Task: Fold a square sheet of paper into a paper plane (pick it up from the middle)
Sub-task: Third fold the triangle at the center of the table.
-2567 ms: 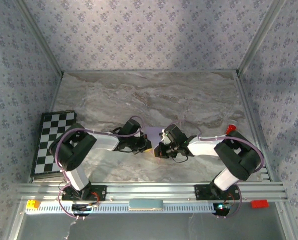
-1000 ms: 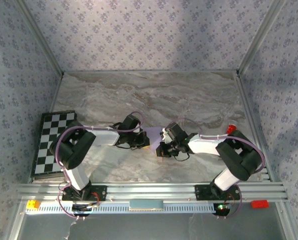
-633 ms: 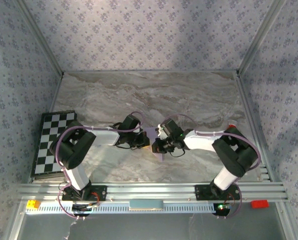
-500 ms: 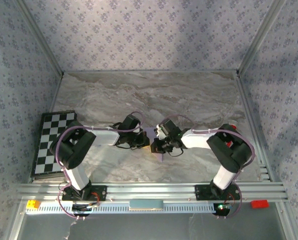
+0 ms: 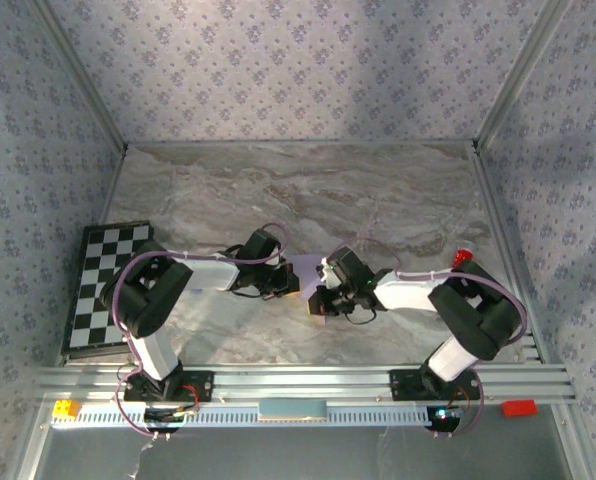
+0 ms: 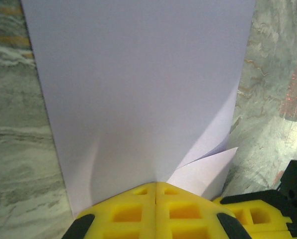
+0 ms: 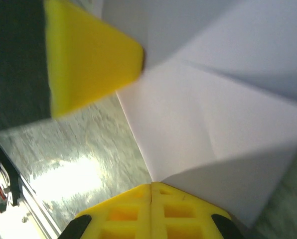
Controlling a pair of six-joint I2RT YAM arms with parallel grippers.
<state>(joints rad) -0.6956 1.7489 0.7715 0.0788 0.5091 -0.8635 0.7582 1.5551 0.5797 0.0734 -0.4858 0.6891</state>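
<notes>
Registers the right arm swung back outward since half a second earlier, left arm unmoved. Finds left gripper (image 6: 156, 186) clenched on an edge of the square sheet of paper (image 6: 138, 89), right gripper (image 7: 151, 185) pinching a corner. Places the partly folded sheet between both grippers, mid-way across the table (image 5: 278, 190).

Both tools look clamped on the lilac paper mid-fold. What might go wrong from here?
The left tool and right tool are both shut on the lilac paper, close together, so diverging pulls could tear it. A loose flap curls beside the left tool; pressing now may set a crooked crease. The tools might also bump each other.
</notes>
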